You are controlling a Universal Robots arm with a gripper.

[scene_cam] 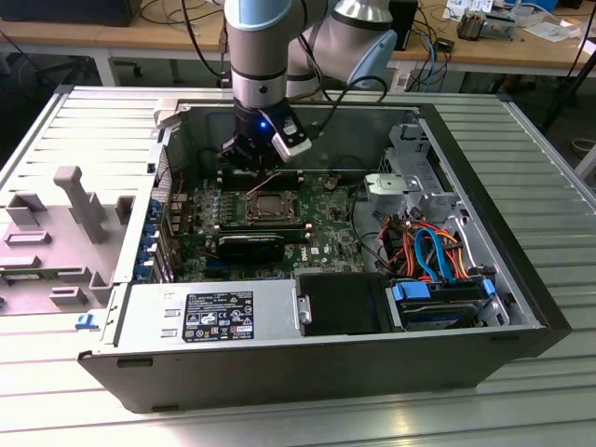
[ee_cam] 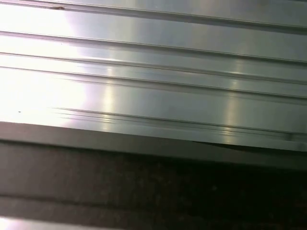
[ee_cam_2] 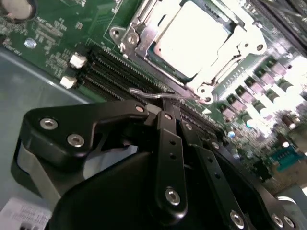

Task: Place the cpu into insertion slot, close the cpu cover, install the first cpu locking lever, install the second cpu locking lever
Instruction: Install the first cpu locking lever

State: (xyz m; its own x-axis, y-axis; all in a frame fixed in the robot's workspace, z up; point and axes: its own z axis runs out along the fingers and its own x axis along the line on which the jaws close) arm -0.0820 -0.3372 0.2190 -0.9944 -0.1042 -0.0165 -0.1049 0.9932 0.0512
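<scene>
The cpu (ee_cam_2: 192, 38) lies in the insertion slot (scene_cam: 270, 203) on the green board, its silver top showing. The cpu cover (ee_cam_2: 144, 36) lies down around it as a silver frame. A thin wire locking lever (ee_cam_2: 144, 93) sticks up at a slant from the socket's corner beside the long black memory slots (ee_cam_2: 110, 76). My gripper (ee_cam_2: 164, 106) hangs over the socket's rear side inside the open computer case (scene_cam: 521, 279), its black fingers (ee_cam_2: 168, 139) shut together. The fingertips sit near the lever's middle. I cannot tell whether they touch it.
Case walls surround the board. A drive cage (scene_cam: 410, 177), coloured cables (scene_cam: 428, 247) and a silver power supply (scene_cam: 214, 312) fill the exterior view's right and front. A grey fixture (scene_cam: 79, 200) stands on the ribbed metal table (ee_cam: 153, 72). Behind are desks.
</scene>
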